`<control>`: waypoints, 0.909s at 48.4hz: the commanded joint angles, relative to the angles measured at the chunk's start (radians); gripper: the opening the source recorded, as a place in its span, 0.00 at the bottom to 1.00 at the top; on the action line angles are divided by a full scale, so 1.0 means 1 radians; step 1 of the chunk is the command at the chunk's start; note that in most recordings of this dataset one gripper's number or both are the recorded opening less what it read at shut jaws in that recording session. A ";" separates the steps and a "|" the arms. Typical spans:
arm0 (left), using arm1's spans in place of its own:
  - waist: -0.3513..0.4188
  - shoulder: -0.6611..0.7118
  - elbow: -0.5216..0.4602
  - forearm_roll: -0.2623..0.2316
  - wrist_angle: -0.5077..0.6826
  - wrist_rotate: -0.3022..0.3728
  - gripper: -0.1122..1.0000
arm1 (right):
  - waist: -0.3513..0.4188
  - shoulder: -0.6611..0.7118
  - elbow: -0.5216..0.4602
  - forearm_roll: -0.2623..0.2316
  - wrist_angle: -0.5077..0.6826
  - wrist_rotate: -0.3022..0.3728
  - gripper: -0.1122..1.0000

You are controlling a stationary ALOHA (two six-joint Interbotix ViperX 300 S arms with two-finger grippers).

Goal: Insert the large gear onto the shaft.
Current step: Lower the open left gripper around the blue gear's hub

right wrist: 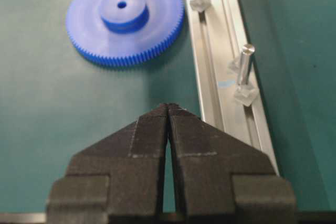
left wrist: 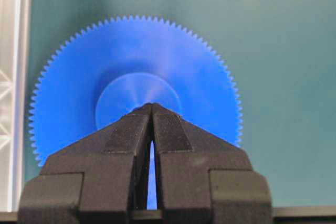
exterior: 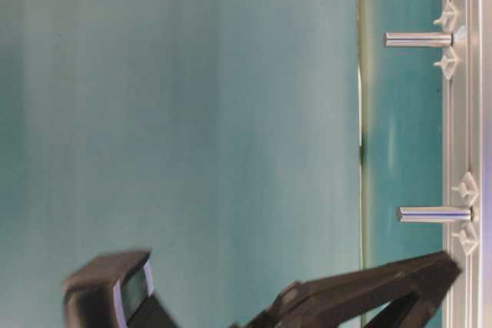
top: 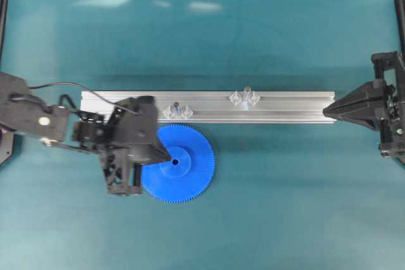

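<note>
From the rail (top: 209, 105) outward, the left gripper (top: 166, 155) hangs just on the near side of it, jaws closed on nothing, tips over the hub of the large gear (top: 190, 175). The gear lies flat on the desk (top: 285, 207) beside the rail, just below the nearer shaft (top: 178, 106); a second peg (top: 247, 92) stands further right. At the rail's right end the right gripper (top: 326, 112) waits, jaws closed and empty. To pick the gear up well, I'd say the left jaws must open first, straddle the raised hub squarely, and lift it level so the hole meets the peg.
</note>
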 commanded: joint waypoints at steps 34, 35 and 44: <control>-0.005 0.158 -0.256 0.003 0.325 0.000 0.11 | -0.002 0.003 0.000 0.002 -0.011 0.009 0.17; -0.005 0.160 -0.258 0.002 0.331 0.000 0.11 | -0.002 0.002 0.000 0.002 -0.011 0.009 0.16; -0.005 0.170 -0.279 0.003 0.403 0.006 0.11 | -0.002 -0.002 0.003 0.002 -0.012 0.009 0.17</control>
